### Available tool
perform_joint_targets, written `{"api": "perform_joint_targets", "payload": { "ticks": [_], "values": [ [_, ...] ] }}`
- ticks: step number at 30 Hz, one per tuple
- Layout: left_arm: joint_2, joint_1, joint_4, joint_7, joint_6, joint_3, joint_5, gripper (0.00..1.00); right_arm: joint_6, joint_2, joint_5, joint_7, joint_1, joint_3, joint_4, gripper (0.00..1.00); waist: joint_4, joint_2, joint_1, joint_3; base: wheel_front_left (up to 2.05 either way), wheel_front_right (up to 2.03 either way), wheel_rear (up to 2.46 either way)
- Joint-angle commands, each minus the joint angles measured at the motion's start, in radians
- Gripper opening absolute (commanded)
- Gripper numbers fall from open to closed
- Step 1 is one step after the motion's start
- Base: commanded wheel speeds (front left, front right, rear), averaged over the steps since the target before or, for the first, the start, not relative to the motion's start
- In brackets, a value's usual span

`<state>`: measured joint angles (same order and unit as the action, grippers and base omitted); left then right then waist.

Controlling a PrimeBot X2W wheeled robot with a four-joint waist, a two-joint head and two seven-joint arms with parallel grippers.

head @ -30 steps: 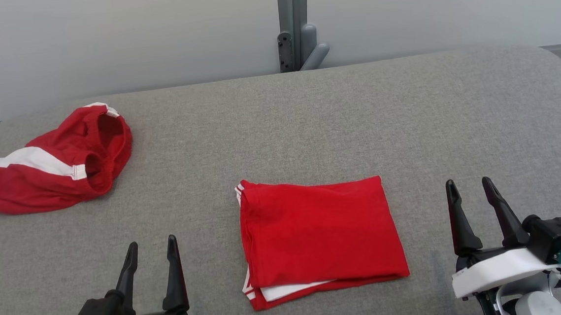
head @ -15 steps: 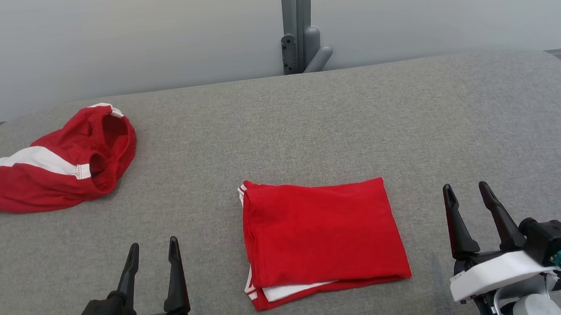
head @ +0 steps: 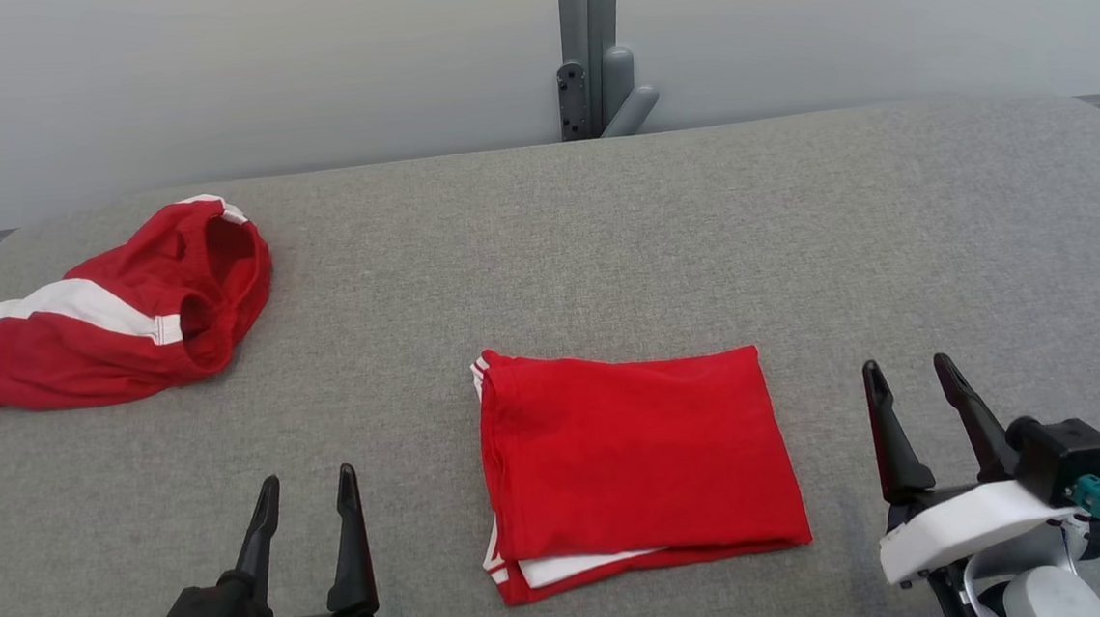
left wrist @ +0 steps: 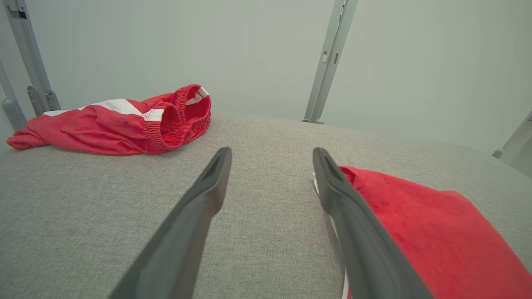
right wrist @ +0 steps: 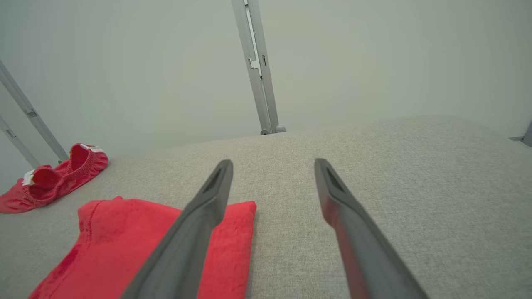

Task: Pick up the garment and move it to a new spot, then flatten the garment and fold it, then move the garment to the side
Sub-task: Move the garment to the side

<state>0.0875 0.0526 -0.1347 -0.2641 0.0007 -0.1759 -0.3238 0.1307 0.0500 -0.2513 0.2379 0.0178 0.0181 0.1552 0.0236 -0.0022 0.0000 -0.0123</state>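
A red garment (head: 636, 462) lies folded into a neat rectangle at the middle of the grey padded table (head: 546, 251), white trim showing at its front and left edges. It also shows in the left wrist view (left wrist: 432, 232) and the right wrist view (right wrist: 137, 245). My left gripper (head: 307, 480) stands open to the garment's left, near the front edge, nothing between its fingers. My right gripper (head: 906, 367) stands open to the garment's right, also empty. Neither touches the cloth.
A second red garment with a white stripe (head: 96, 316) lies crumpled at the table's far left (left wrist: 120, 122) (right wrist: 50, 178). A grey post with a bracket (head: 595, 49) rises behind the table's back edge, in front of a pale wall.
The whole head view has shifted slightly, so the camera moved. Both grippers stay open and low beside the folded garment, which lies unchanged.
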Motion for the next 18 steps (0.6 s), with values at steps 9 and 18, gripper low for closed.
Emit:
{"api": "perform_joint_targets", "payload": {
  "ticks": [9,18],
  "values": [
    [-0.011,-0.010,-0.004,0.000,-0.012,0.006,0.015,1.00,0.000,0.017,0.046,-0.204,0.094,-0.002,0.045,1.00,0.029,0.0022,0.0000,-0.027,0.00,0.00,0.00],
    [-0.020,-0.036,-0.009,0.000,-0.022,0.008,0.022,1.00,0.000,0.100,-0.121,-0.424,0.164,0.076,0.160,1.00,0.064,0.0022,0.0000,-0.069,0.00,0.00,0.00]
  ]
}}
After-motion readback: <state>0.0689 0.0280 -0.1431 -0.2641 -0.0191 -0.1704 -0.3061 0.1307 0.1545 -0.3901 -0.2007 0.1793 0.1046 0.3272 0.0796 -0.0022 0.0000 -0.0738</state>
